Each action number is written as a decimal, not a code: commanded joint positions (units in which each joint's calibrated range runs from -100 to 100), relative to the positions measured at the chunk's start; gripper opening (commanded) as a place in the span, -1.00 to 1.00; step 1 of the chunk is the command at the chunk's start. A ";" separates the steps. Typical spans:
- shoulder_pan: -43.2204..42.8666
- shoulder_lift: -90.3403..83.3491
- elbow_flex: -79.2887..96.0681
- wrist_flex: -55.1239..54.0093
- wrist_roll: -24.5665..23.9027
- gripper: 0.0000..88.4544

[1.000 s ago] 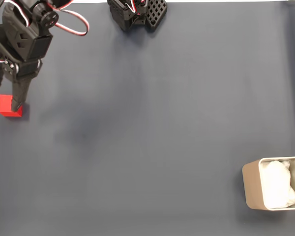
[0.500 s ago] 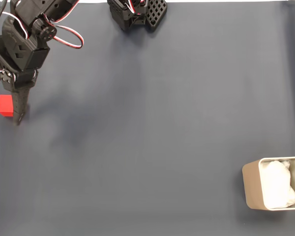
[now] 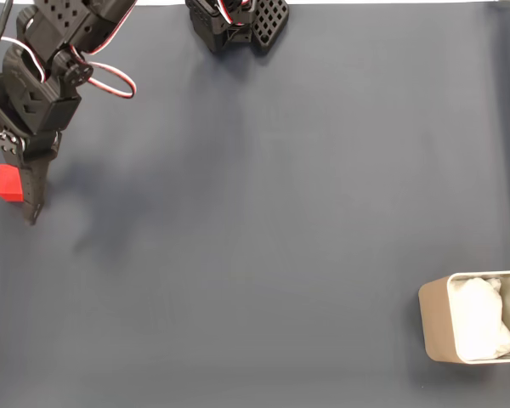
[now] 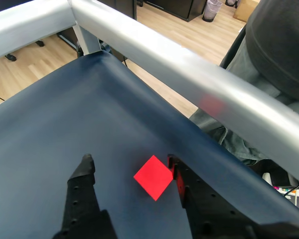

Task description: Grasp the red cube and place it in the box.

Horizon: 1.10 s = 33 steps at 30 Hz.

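Note:
The red cube (image 3: 9, 183) lies on the dark blue mat at the far left of the fixed view. My gripper (image 3: 8, 197) is open and straddles it: one black finger (image 3: 32, 204) runs along the cube's right side, the other sits at the picture's left edge. In the wrist view the red cube (image 4: 153, 177) rests on the mat between the fingers of the gripper (image 4: 129, 160), close against the right finger (image 4: 177, 172) and well apart from the left finger (image 4: 84, 172). The beige box (image 3: 433, 327) with white lining (image 3: 480, 321) stands at the bottom right.
The arm's black base (image 3: 236, 24) stands at the top of the mat. Beyond the cube, the wrist view shows the mat's edge, a grey metal rail (image 4: 189, 74) and a seated person in dark clothes (image 4: 279, 45). Open mat lies between cube and box.
The arm has moved down the picture and its finger has slid further down along the cube's right side. The cube now lies deeper between the open fingers and has hardly moved.

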 commanded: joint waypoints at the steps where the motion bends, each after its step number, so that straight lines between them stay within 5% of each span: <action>1: 0.90 0.66 -0.42 -2.52 0.59 -0.21; 33: 2.47 8.19 -0.24 -8.09 3.03 -0.18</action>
